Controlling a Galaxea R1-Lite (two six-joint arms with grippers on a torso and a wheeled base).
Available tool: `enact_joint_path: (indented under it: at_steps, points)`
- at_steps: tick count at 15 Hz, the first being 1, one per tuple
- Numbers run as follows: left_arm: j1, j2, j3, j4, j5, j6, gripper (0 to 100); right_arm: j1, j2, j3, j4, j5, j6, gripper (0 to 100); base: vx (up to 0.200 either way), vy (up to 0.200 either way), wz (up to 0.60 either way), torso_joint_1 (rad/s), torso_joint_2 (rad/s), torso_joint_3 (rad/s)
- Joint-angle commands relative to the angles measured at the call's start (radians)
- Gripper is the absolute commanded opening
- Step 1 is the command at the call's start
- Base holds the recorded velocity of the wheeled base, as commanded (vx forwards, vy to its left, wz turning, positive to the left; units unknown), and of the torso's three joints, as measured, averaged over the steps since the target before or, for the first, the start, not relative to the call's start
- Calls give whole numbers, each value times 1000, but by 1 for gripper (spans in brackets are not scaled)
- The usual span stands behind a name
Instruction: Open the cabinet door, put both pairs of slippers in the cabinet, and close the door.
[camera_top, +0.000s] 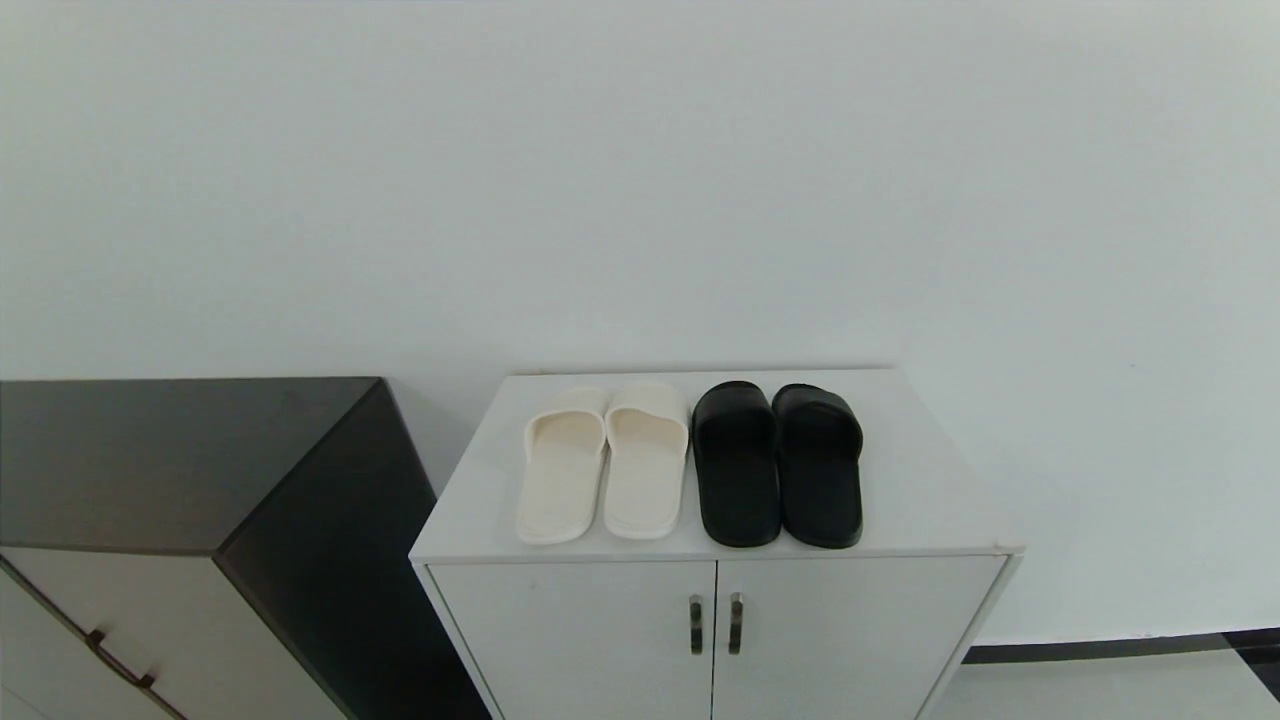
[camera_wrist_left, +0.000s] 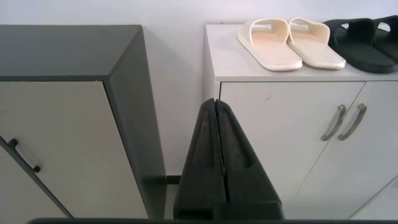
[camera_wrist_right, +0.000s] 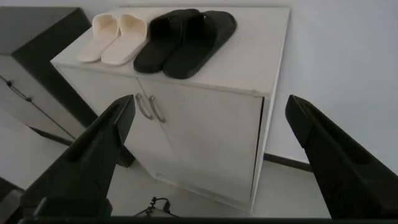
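White slippers (camera_top: 603, 462) and black slippers (camera_top: 778, 463) sit on the closed cabinet (camera_top: 850, 640). Its upright handles (camera_top: 696, 623) are ahead of the right tool (camera_wrist_right: 210, 106), spread wide, holding nothing. The left tool (camera_wrist_left: 215, 109) is pinched together, empty.

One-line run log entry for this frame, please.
stage: door not opened | cabinet: both doors shut | cream slippers and black slippers: side by side on top | left gripper: shut, empty | right gripper: open, empty

Likely a home entryway: cream slippers (camera_top: 598, 470), black slippers (camera_top: 778, 470) atop a white cabinet (camera_top: 930, 500).
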Motion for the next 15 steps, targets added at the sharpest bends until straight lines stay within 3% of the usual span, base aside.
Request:
enact_joint_path:
  at_steps: [1,5,7,9,12,15]
  points:
    - [0,2,0,0,0,1,0,104,353,-96,-163,-52,23,100,0,0,0,0,0,0]
    - [0,0,0,0,0,6,0,531,634,-232,-280,-471,167,100,0,0,0,0,0,0]
    - [0,2,0,0,0,6,0,601,778,-313,-321,-583,199,100,0,0,0,0,0,0]
    - [0,2,0,0,-1,18,0,615,924,-396,-370,-641,208,100,0,0,0,0,0,0]
    - [0,2,0,1,-1,20,0,649,1140,-462,-522,-810,228,100,0,0,0,0,0,0]
    - [0,2,0,0,-7,20,0,672,1229,-507,-607,-853,222,100,0,0,0,0,0,0]
